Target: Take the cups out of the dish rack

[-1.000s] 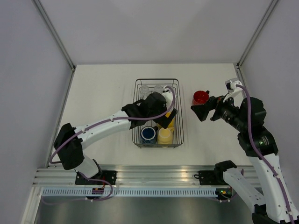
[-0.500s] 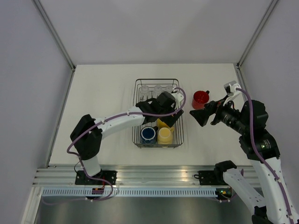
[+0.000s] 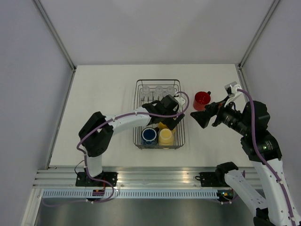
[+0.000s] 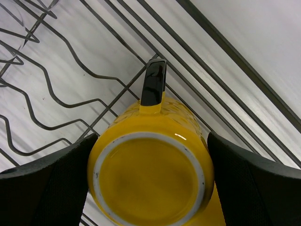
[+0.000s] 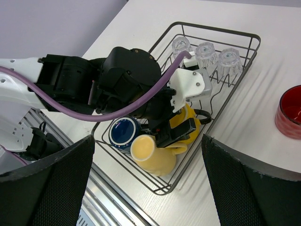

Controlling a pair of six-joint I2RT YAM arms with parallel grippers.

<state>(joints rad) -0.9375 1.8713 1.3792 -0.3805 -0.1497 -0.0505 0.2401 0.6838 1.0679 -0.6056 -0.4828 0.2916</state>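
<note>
The dark wire dish rack (image 3: 158,80) stands mid-table and also shows in the right wrist view (image 5: 211,27). It holds three clear tumblers (image 3: 159,89) (image 5: 205,52), a dark blue mug (image 3: 149,135) (image 5: 121,133), a pale cream mug (image 3: 165,136) (image 5: 153,153) and a yellow mug (image 4: 150,179) (image 5: 190,117). My left gripper (image 3: 170,121) (image 4: 153,136) is down in the rack, open, with a finger close on each side of the yellow mug. A red mug (image 3: 202,99) (image 5: 290,112) stands on the table right of the rack. My right gripper (image 3: 201,115) (image 5: 148,139) is open and empty beside it.
Wire plate tines (image 4: 51,99) run along the rack floor left of the yellow mug. The rack's right wall (image 4: 225,61) lies close beyond the mug's black handle (image 4: 153,84). The table's front edge and metal rail (image 3: 150,176) lie below the rack.
My left gripper has moved right and down into the rack and now straddles the yellow mug. My right gripper has drawn back a little from the red mug, which stays on the table.
</note>
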